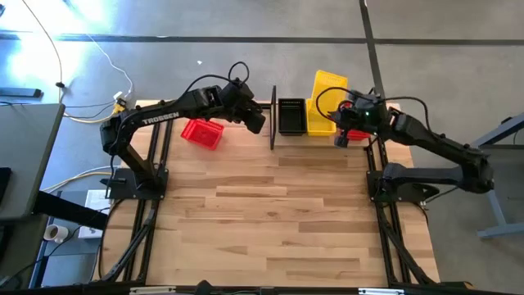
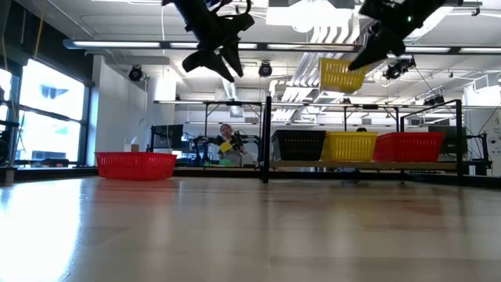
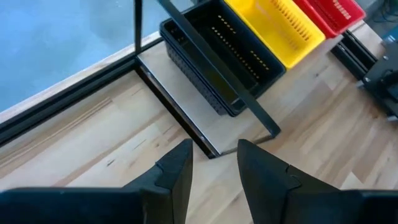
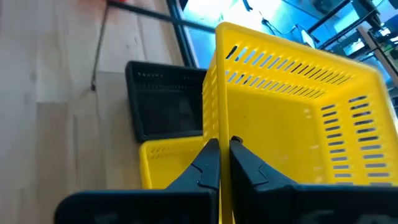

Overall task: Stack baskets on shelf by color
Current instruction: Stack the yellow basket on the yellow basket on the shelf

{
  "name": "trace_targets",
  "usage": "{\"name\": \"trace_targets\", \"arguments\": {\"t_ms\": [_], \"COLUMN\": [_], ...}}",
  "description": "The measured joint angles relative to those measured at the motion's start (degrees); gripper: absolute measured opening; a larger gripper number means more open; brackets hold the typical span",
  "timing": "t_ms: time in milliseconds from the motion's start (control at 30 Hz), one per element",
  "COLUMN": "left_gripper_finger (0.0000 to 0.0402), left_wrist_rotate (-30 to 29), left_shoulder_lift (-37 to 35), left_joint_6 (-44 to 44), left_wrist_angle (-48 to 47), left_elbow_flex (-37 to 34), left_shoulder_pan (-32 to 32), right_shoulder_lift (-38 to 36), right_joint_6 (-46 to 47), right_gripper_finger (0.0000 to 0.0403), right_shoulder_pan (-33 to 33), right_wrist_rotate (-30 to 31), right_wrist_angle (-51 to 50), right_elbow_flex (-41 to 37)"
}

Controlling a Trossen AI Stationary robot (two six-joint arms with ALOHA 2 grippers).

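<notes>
- Red basket (image 1: 201, 133) is sitting loose at upper left, still awaiting shelving.
- Left gripper (image 1: 256, 120) is hovering with jaws parted, holding nothing.
- Shelf (image 2: 270, 166), centre-right, is carrying black, yellow and red baskets.
- Right gripper (image 2: 368, 56) is clamping a yellow basket (image 2: 342, 74) above it.

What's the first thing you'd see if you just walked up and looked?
A yellow basket hanging in the air, pinched by the right gripper above the shelf. Below it sit black, yellow and red baskets in a row. Another red basket sits alone on the table, off to the shelf's side.
</notes>
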Motion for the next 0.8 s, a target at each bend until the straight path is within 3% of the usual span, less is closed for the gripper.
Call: {"name": "trace_targets", "arguments": {"t_ms": [100, 333, 800], "left_gripper_finger": [0.0116, 0.0116, 0.0115], "left_wrist_rotate": [-0.02, 0.00, 0.02], "left_shoulder_lift": [0.00, 0.04, 0.07], "left_joint_6": [-0.37, -0.39, -0.39], "left_wrist_angle": [0.00, 0.00, -0.08], "left_elbow_flex": [-0.01, -0.01, -0.04], "left_shoulder_pan": [0.69, 1.37, 1.35], "right_shoulder_lift": [-0.63, -0.73, -0.47], "right_joint_6": [-2.75, -10.37, -17.45], "right_gripper_finger": [0.0000, 0.0000, 0.0000], "right_shoulder_pan": [-2.67, -7.94, -15.27], "right_wrist_rotate": [-2.56, -14.75, -21.53], "right_wrist_angle": [2.53, 3.91, 5.85], "right_elbow_flex": [-3.24, -6.95, -12.72]}}
